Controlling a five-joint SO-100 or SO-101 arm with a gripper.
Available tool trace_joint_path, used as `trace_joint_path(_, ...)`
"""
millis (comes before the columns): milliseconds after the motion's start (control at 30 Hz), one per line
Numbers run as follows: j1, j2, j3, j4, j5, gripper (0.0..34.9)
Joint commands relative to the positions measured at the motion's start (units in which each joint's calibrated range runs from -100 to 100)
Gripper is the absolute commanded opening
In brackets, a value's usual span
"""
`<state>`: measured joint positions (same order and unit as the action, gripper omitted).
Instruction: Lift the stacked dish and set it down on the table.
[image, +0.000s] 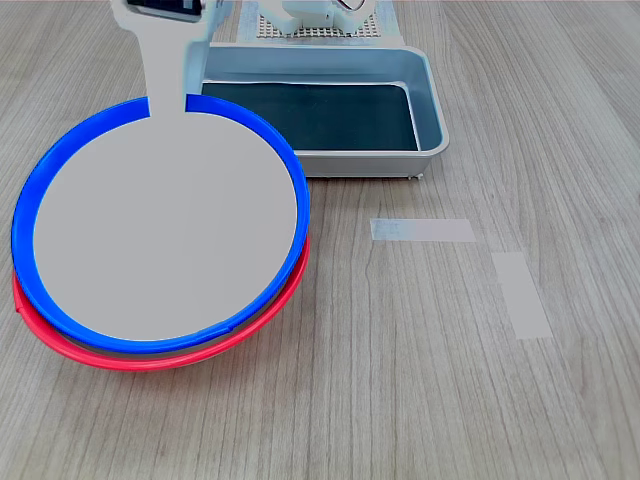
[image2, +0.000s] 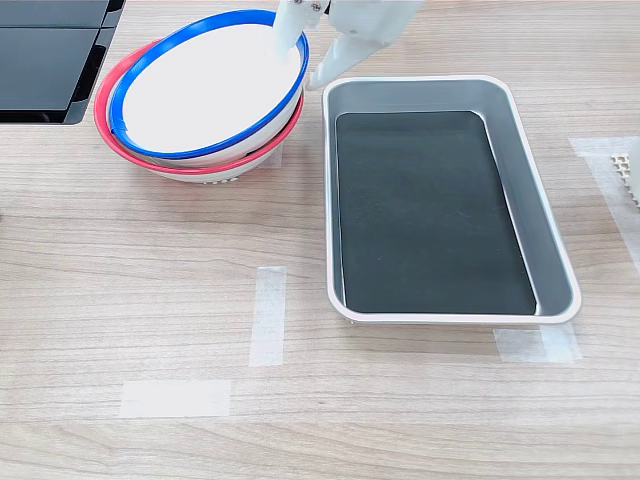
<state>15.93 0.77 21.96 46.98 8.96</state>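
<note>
The stacked dish (image: 165, 230), blue-rimmed with a flat pale grey inside, rests in a red-rimmed dish (image: 150, 358) at the first exterior view's left. In the second exterior view the stacked dish (image2: 205, 85) sits at the upper left. My gripper (image2: 300, 63) straddles its rim on the side nearest the tray. One white finger (image2: 288, 28) is inside the dish and the other is outside, with a gap between them, so it is open. In the first exterior view one broad white finger (image: 166, 75) covers the far rim. The table (image: 420, 380) is light grey wood grain.
A rectangular grey metal tray (image2: 548, 235) with a dark bottom lies right of the dishes in the second exterior view. Pale tape strips (image: 422, 230) mark the tabletop. A black object (image2: 45, 60) sits at the second exterior view's upper left corner.
</note>
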Motion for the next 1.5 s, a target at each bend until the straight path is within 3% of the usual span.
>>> trace_joint_path(0, -0.8, 0.0, -3.5, -0.1, 0.1, 0.3)
trace_joint_path(333, -3.3, -6.1, -8.4, 4.6, -0.6, 0.1)
trace_joint_path(567, -10.0, -6.6, -16.2, 9.5, -1.6, 0.0)
trace_joint_path(867, -21.3, -2.5, -17.0, 8.0, -3.3, 0.0)
trace_joint_path(1467, -29.0, 7.0, -11.1, 1.4, -3.9, 0.0)
